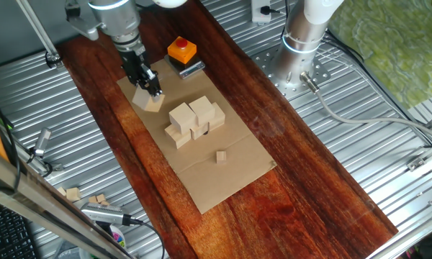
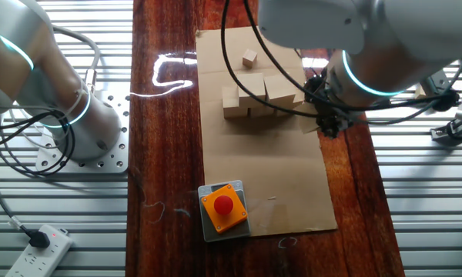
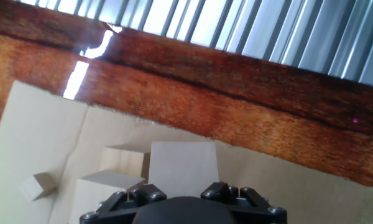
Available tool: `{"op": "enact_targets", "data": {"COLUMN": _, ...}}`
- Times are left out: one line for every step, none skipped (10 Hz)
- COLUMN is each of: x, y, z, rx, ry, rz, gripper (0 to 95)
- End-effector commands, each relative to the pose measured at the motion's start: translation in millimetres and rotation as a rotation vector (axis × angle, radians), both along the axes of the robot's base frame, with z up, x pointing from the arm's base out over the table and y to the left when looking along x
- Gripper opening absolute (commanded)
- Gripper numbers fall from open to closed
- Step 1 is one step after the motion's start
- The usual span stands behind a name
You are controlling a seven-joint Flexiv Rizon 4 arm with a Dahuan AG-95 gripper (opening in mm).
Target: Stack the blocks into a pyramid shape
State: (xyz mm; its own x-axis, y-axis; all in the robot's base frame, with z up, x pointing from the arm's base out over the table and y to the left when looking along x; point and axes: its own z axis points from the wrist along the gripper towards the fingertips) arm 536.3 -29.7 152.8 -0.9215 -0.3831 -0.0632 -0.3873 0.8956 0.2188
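Your black two-finger pincer hangs over the flat brown cardboard sheet that lies on the dark red-brown wooden surface, near the sheet's end by the orange box with the red button. It is clamped on one pale plain wooden cube, tilted, one corner low; whether that cube touches the cardboard you cannot tell from either fixed view. In the hand view the held cube fills the lower middle, fingers at its sides.

The other pale wooden blocks sit as a cluster mid-sheet, well clear of the surface's long edges: a lower row touching one another, with at least two cubes on top. Exact count unclear; some hidden. In the other fixed view the cluster lies just beside the arm's wrist, partly covered by it.

A much smaller wooden cube sits alone on the cardboard, beyond the cluster, toward the sheet's far end from the orange box
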Motion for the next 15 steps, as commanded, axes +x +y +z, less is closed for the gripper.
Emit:
{"op": "enact_targets", "data": {"x": 0.1, "y": 0.2, "z": 0.7, "rx": 0.001, "ry": 0.001, "rz": -0.001, "gripper": 0.0}}
{"op": "enact_targets", "data": {"x": 0.3, "y": 0.1, "z": 1.3, "rx": 0.0, "ry": 0.005, "rz": -0.008, "gripper": 0.0}}
{"op": "enact_targets", "data": {"x": 0.8, "y": -0.5, "z": 4.8, "rx": -0.003, "ry": 0.012, "rz": -0.013, "gripper": 0.0}}
{"op": "enact_targets", "data": {"x": 1.1, "y": -1.1, "z": 8.3, "rx": -0.007, "ry": 0.017, "rz": -0.014, "gripper": 0.0}}
{"op": "enact_targets", "data": {"x": 1.2, "y": -1.2, "z": 9.2, "rx": -0.01, "ry": 0.019, "rz": -0.015, "gripper": 0.0}}
{"op": "enact_targets", "data": {"x": 1.2, "y": -1.2, "z": 9.2, "rx": -0.009, "ry": 0.02, "rz": -0.016, "gripper": 0.0}}
{"op": "enact_targets", "data": {"x": 1.2, "y": -1.2, "z": 9.2, "rx": -0.009, "ry": 0.02, "rz": -0.014, "gripper": 0.0}}
{"op": "enact_targets", "data": {"x": 1.2, "y": -1.2, "z": 9.2, "rx": -0.009, "ry": 0.019, "rz": -0.012, "gripper": 0.0}}
{"op": "enact_targets", "data": {"x": 1.2, "y": -1.2, "z": 9.2, "rx": -0.009, "ry": 0.019, "rz": -0.013, "gripper": 0.0}}
{"op": "enact_targets", "data": {"x": 1.2, "y": -1.2, "z": 9.2, "rx": -0.008, "ry": 0.018, "rz": -0.013, "gripper": 0.0}}
{"op": "enact_targets", "data": {"x": 1.2, "y": -1.2, "z": 9.2, "rx": -0.007, "ry": 0.019, "rz": -0.012, "gripper": 0.0}}
{"op": "enact_targets", "data": {"x": 1.2, "y": -1.2, "z": 9.2, "rx": -0.002, "ry": 0.018, "rz": -0.005, "gripper": 0.0}}
{"op": "enact_targets", "data": {"x": 1.2, "y": -1.2, "z": 9.2, "rx": 0.0, "ry": 0.017, "rz": 0.0, "gripper": 0.0}}
{"op": "enact_targets", "data": {"x": 1.2, "y": -1.2, "z": 9.2, "rx": 0.003, "ry": 0.016, "rz": 0.008, "gripper": 0.0}}
{"op": "enact_targets", "data": {"x": 1.2, "y": -1.2, "z": 9.2, "rx": 0.004, "ry": 0.017, "rz": 0.013, "gripper": 0.0}}
